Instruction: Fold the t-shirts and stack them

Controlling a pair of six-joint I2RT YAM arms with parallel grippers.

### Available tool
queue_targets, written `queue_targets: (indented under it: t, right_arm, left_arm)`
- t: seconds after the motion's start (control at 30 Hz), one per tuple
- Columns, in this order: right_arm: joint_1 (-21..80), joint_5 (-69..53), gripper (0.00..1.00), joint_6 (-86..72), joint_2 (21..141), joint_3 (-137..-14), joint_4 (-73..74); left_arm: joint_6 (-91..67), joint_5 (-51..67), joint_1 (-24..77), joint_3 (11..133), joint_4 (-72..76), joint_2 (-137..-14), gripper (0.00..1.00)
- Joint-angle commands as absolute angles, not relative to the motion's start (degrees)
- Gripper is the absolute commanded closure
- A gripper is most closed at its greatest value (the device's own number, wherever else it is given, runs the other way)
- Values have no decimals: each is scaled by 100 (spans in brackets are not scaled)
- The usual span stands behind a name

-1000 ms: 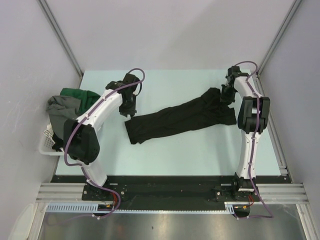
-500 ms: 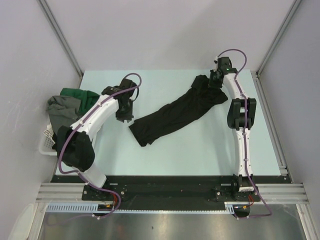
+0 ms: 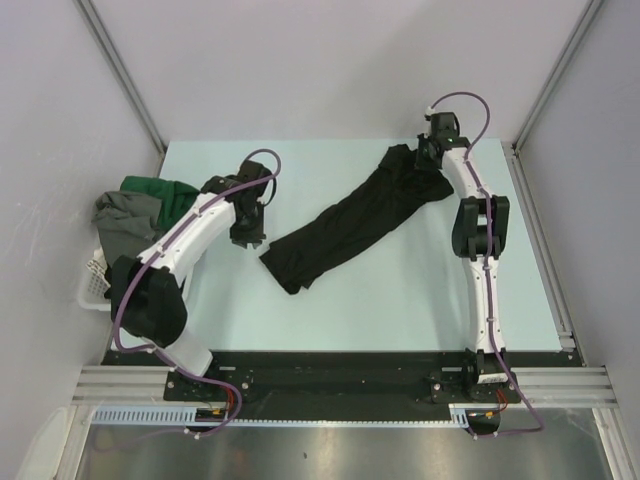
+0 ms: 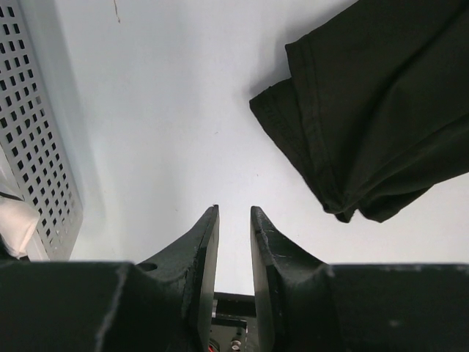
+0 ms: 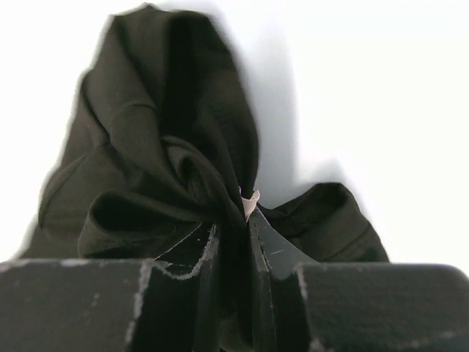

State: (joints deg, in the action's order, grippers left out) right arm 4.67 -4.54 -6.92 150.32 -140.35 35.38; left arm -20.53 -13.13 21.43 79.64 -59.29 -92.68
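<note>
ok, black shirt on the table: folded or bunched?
Bunched, not folded: the black shirt lies as a crumpled diagonal strip, its far end gathered in the right gripper.

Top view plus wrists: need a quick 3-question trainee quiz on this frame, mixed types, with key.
1. True or false: the left gripper holds cloth.
2. Which one grips the black t-shirt? A) left gripper B) right gripper C) neither
3. Fill in: the green and grey shirts are heaped on the white ____ at the left edge of the table.
Key: 1 false, its jaws stand apart and empty; 2 B; 3 basket.
</note>
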Motion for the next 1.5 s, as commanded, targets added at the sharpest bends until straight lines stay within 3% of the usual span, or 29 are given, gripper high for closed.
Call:
queue_targets:
  t: [0.0, 0.33, 0.4, 0.47, 0.53, 0.63, 0.83, 1.0, 1.27, 1.47]
  right_arm:
    - [202, 211, 100, -186, 14739, -14062, 3129]
    - [62, 237, 100, -141, 15240, -14265, 2769]
    - [70, 299, 86, -158, 15284, -14265, 2707]
    - [70, 404, 55, -150, 15293, -14256, 2646]
    - [62, 396, 40, -106, 15249, -14238, 2645]
    - [44, 474, 23, -70, 15039, -14168, 2646]
    - [44, 913, 7, 158, 14125, -13527, 2250]
    - [53, 1124, 0, 141, 13185, -13228, 2417]
    - [430, 1731, 0, 387, 11497, -11665, 2645]
    - [492, 1767, 0, 106, 10767, -11295, 3296]
  left_arm:
    - [-2127, -1318, 2171, 7866, -5950, -8956, 71]
    - [-2162, -1362, 2206, 7893, -6064, -9018, 72]
    - [-2162, -1371, 2206, 7849, -6082, -9018, 72]
    - [-2171, -1371, 2215, 7831, -6091, -9018, 72]
    - [-2180, -1328, 2224, 7796, -6073, -8983, 72]
    - [-2188, -1249, 2259, 7700, -5959, -8939, 72]
    - [-2250, -914, 2469, 7524, -5555, -8982, 71]
    - [-2232, -695, 2812, 7602, -5187, -9316, 71]
    - [-2119, -431, 3225, 7901, -4615, -10019, 71]
    - [-1873, -369, 3278, 8094, -4412, -10485, 66]
